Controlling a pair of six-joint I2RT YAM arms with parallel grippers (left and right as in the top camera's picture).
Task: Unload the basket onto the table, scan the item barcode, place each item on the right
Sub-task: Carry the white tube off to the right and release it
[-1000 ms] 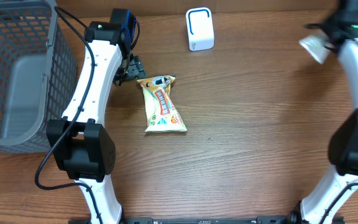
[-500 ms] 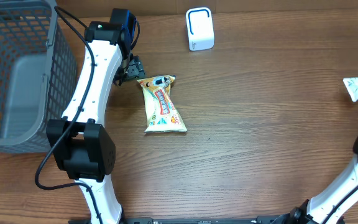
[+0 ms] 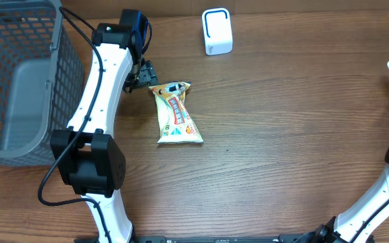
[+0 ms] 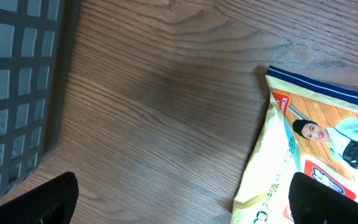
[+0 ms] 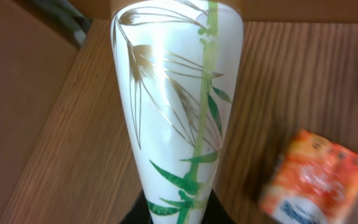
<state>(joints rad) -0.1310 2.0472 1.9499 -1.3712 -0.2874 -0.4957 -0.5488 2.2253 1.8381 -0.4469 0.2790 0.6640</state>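
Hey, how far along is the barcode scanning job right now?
Done: the right gripper is shut on a white packet, which is lifted off the table. In hand: that packet is at the far right of the overhead view, well away from the scanner, so no scan shows. Still to do: bring a barcode to the scanner. The snack bag lies flat and ungrasped beside the open left gripper.

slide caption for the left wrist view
Open left fingers poised over a snack bag on the table, mesh basket alongside

Wooden table (image 3: 282, 148): snack bag (image 3: 176, 115), scanner (image 3: 217, 31), basket (image 3: 54, 81)
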